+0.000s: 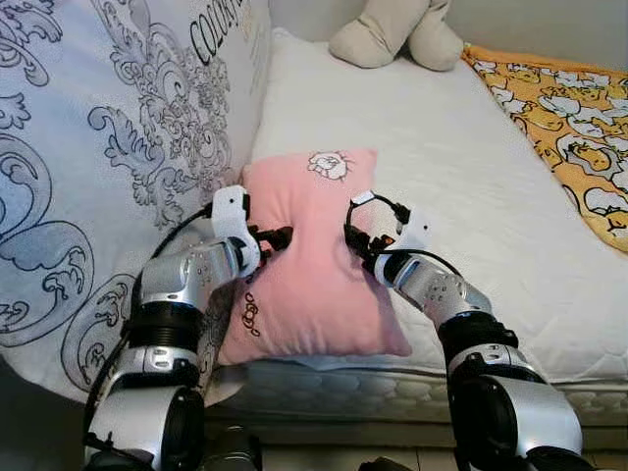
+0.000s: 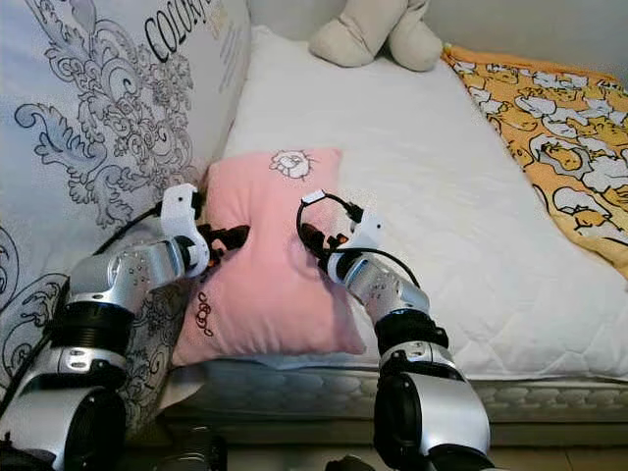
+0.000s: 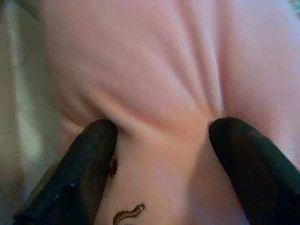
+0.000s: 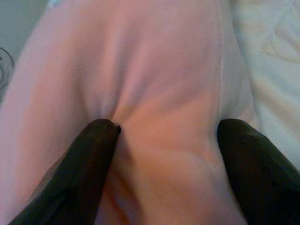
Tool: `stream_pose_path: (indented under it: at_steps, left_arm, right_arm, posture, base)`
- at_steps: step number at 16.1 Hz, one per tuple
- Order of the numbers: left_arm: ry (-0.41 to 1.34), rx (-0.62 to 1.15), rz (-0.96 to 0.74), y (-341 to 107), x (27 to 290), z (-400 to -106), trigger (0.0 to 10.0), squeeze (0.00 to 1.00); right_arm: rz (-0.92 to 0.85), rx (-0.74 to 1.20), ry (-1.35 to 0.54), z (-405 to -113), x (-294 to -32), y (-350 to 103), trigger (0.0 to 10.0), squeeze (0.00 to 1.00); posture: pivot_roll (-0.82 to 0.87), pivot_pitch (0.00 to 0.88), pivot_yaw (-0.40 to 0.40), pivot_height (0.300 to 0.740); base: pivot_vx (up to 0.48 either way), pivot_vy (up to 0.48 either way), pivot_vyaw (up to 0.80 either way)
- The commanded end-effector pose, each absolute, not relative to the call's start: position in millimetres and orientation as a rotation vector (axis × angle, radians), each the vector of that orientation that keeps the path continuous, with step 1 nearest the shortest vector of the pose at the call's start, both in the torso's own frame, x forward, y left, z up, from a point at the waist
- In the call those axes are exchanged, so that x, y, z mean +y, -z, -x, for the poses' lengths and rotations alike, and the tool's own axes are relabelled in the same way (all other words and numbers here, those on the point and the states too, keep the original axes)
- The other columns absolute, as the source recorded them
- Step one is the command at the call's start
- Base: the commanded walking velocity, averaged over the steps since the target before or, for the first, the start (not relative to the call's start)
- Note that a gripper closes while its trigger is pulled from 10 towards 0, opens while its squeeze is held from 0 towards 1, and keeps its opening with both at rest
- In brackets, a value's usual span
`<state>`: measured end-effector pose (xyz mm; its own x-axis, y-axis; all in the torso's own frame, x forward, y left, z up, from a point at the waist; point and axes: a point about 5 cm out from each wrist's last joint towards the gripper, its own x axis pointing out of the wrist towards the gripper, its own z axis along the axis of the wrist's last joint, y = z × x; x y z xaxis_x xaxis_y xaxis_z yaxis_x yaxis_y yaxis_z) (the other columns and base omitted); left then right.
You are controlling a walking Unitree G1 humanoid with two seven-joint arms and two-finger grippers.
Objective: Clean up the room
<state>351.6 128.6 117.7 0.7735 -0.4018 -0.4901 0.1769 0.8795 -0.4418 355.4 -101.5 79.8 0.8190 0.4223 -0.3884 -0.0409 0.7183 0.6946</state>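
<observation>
Left arm: silver, reaching up from the near left, wrist bent inward toward the pillow.
Left pincer [image 1: 278, 236]: pressed into the left edge of the pink pillow [image 1: 312, 265]; the left wrist view has its two black fingers [image 3: 84, 171] spread apart and dug into the fabric, a fold bunched between them, so it's gripping the pillow.
Right arm: silver, coming up from the near right and angling in toward the middle.
Right pincer [image 1: 355, 238]: on the pillow's right side, fingers [image 4: 86, 161] spread and sunk into the pink cloth, creases radiating from one tip, clamped on the pillow too.
Pink pillow: squeezed between both pincers, pinched at its waist; it lies on the near edge of the bed, its lower corner hanging a little over the mattress edge, a small cartoon print near its far end.
Patterned duvet [image 1: 108, 147]: big, pale, grey scrollwork, bulked up just left of the pillow and touching it.
White mattress [image 1: 422, 147]: quilted, stretching away behind the pillow.
Orange blanket [image 1: 559, 128]: duck print, along the far right side of the bed.
Plush toy [image 1: 392, 34]: beige, at the far end of the bed, well apart from the pillow.
</observation>
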Motion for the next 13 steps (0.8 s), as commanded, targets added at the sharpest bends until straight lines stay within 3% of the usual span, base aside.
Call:
stream_pose_path:
  at_steps: [1, 9, 13]
  left_arm:
    - [0.408, 0.632, 0.420, -117, 109, -346, 0.0, 0.00]
    - [0.413, 0.610, 0.423, -113, 104, -339, 0.0, 0.00]
    - [0.406, 0.369, 0.295, -138, 110, -345, 0.0, 0.00]
  right_arm:
    - [-0.730, 0.556, -0.305, -358, -96, -85, 0.0, 0.00]
    - [-0.677, 0.529, -0.314, -358, -99, -84, 0.0, 0.00]
    - [-0.561, 0.386, -0.329, -366, -105, -105, 0.0, 0.00]
  posture:
    - [0.11, 0.000, -0.111, 0.697]
    - [0.10, 0.000, -0.110, 0.697]
    - [0.10, 0.000, -0.108, 0.697]
  base:
    - [0.000, 0.000, 0.00]
    - [0.000, 0.000, 0.00]
    - [0.000, 0.000, 0.00]
